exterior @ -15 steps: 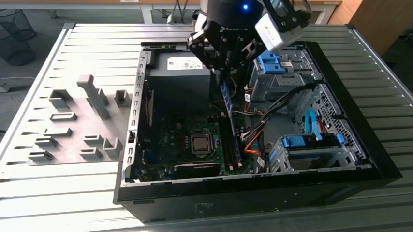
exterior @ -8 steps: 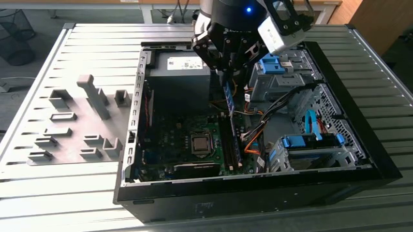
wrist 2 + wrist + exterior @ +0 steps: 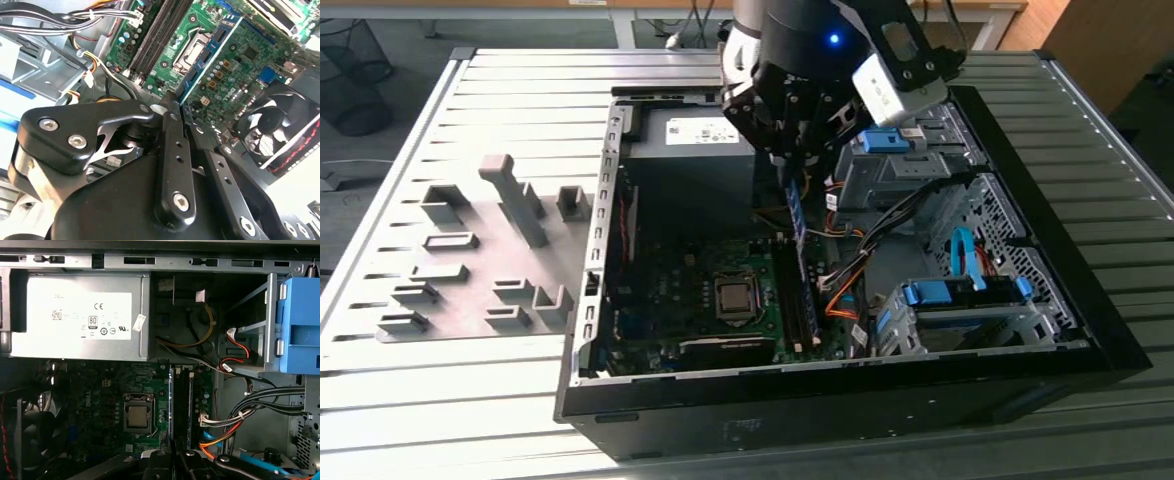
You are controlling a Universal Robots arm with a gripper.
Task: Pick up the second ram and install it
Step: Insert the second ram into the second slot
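My gripper hangs inside the open computer case, shut on the second ram. The ram is a thin blue-green stick held on edge, pointing down toward the motherboard. In the first wrist view it is a narrow blue line running out from the gripper, just beside the long black memory slots. The second wrist view shows the two fingers closed together on the stick's blue edge, above the board. The stick stands above the slots, not seated in them.
Beside the slots sits the CPU socket. The power supply lies at the case's far end. Orange and black cables and blue drive latches crowd the exterior view's right. A fan sits at the board's edge. Grey holder blocks stand outside the case.
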